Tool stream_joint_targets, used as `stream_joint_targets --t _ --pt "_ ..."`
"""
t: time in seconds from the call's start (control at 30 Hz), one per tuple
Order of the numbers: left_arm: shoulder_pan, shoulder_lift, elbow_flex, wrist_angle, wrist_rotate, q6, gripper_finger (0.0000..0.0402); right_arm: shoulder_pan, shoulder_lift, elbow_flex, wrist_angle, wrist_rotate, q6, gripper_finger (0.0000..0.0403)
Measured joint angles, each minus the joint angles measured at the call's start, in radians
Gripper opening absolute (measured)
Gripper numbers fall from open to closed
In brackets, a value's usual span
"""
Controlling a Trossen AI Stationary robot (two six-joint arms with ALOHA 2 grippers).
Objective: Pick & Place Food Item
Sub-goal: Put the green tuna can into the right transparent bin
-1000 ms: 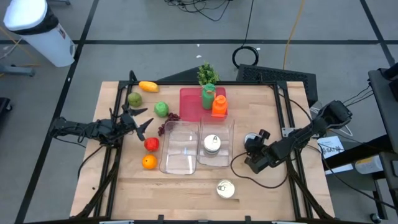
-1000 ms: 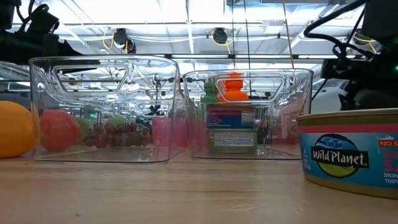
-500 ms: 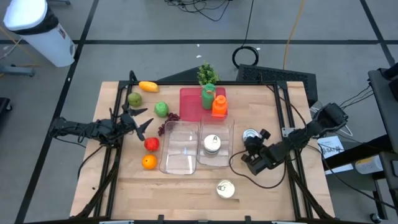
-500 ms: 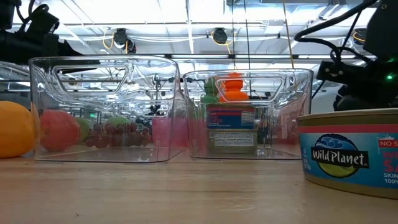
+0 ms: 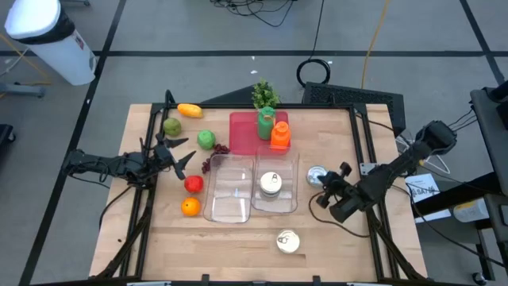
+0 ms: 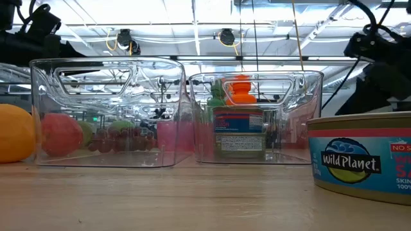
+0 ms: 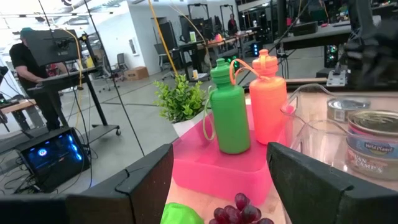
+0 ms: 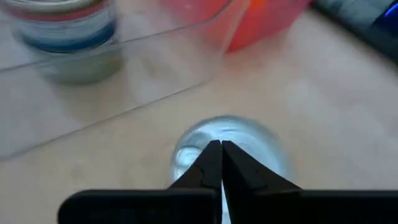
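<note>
A silver can (image 5: 317, 176) stands on the table just right of two clear bins; the right wrist view shows it as (image 8: 229, 146). My right gripper (image 5: 323, 187) hangs shut above and right of it, slanting down, its fingertips (image 8: 219, 149) over the can's top with nothing between them. The right bin (image 5: 290, 163) holds another can (image 5: 271, 184) standing on its floor, and the left bin (image 5: 228, 187) holds nothing. A third can (image 5: 288, 241) sits near the front edge. My left gripper (image 5: 186, 153) waits open at the table's left, among the fruit.
At the far middle, a pink tray (image 5: 244, 135) carries a green bottle (image 5: 265, 123) and an orange bottle (image 5: 279, 135). An orange (image 5: 190, 206), a red fruit (image 5: 193, 184), grapes (image 5: 210, 163) and green fruit (image 5: 206, 140) lie on the left. Bare wood lies along the near edge.
My right gripper has risen, turning at the wrist, and its fingers have shut. The silver can that it covered a second ago now stands uncovered on the table, right of the bins.
</note>
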Motion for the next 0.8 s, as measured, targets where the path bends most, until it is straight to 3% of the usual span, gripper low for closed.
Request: stream_joint_targets --t 0.13,0.3,0.37,0.47,0.57,0.7,0.8 --pt "0.0 0.0 0.0 0.001 0.0 0.0 0.0273 0.022 -0.053 0.004 0.064 0.055 -0.06 0.0004" --pt "0.0 0.0 0.0 0.001 0.0 0.0 0.0273 0.02 -0.071 0.003 0.06 0.0 -0.127 0.0003" --pt "0.0 0.0 0.0 0.0 0.0 0.0 0.0273 0.019 -0.071 0.003 0.017 0.032 -0.095 0.0003" --pt "0.0 0.0 0.0 0.0 0.0 0.0 0.0273 -0.007 -0.071 -0.008 -0.115 0.099 0.08 0.0001" --pt "0.0 0.0 0.0 0.0 0.0 0.0 0.0273 -0.052 -0.072 -0.057 -0.247 0.046 0.295 0.0013" --pt "0.0 0.0 0.0 0.0 0.0 0.0 0.0273 -0.09 -0.072 -0.19 -0.222 -0.065 0.521 0.0067" --pt "0.0 0.0 0.0 0.0 0.0 0.0 0.0273 -0.093 -0.072 -0.264 -0.153 -0.113 0.586 0.0121"
